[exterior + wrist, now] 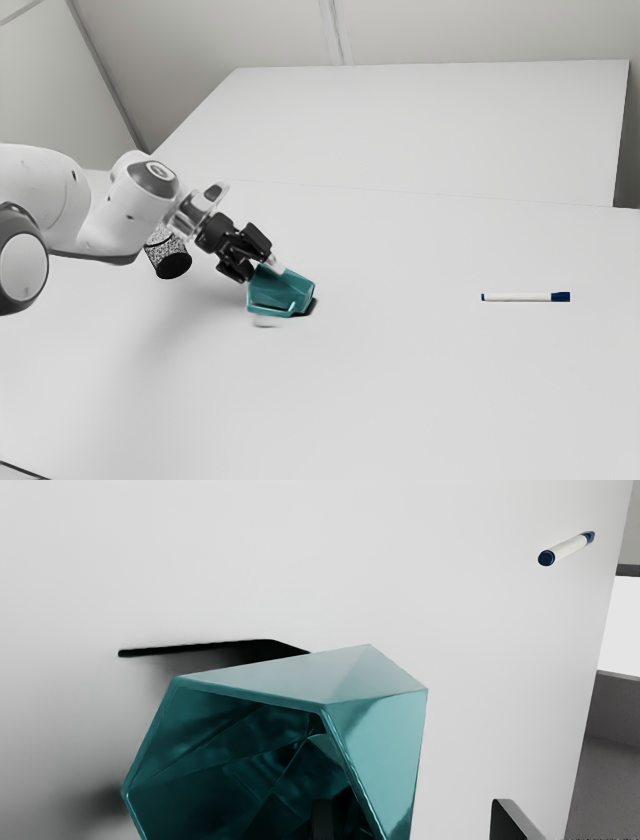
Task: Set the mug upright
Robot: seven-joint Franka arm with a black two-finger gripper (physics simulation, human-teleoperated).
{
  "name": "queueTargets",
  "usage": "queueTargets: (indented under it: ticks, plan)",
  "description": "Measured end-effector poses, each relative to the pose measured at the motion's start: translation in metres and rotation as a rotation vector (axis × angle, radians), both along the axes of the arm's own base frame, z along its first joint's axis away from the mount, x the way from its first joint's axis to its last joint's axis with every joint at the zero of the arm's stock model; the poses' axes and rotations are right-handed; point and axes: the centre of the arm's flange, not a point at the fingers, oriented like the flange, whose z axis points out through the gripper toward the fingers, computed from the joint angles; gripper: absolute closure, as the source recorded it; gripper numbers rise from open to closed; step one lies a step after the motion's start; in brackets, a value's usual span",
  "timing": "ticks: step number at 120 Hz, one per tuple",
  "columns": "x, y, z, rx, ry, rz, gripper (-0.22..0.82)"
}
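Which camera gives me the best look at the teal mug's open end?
The wrist view: the mug opens toward that camera, showing its faceted inside, though part is cut off. The exterior view has the mug smaller, tipped over by the gripper, its inside harder to read.

A plain white table (400, 400) carries three things. Right at the gripper's (262, 272) tips, a faceted teal mug (278, 290) is tipped, mouth toward the gripper. Well apart, out ahead of the gripper, a white marker (520, 297) lies flat, blue cap pointing away. Back from the gripper, near the arm, is a speckled cylinder (168, 249) with a black end, partly hidden.
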Motion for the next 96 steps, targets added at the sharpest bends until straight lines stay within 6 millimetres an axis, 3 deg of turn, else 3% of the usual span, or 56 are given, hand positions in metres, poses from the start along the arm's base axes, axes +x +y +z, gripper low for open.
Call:
queueTargets:
  ticks: [25, 39, 74, 88, 96]
  plan:
    - [0.002, -0.009, 0.007, -0.003, -0.013, -0.014, 0.6]
    - [0.004, -0.015, 0.011, -0.005, -0.022, -0.025, 0.69]
    - [0.005, -0.02, 0.023, -0.002, -0.04, -0.035, 0.76]
    - [0.003, -0.032, 0.042, 0.015, -0.069, -0.058, 0.77]
    - [0.001, -0.049, 0.066, 0.072, -0.116, -0.116, 0.78]
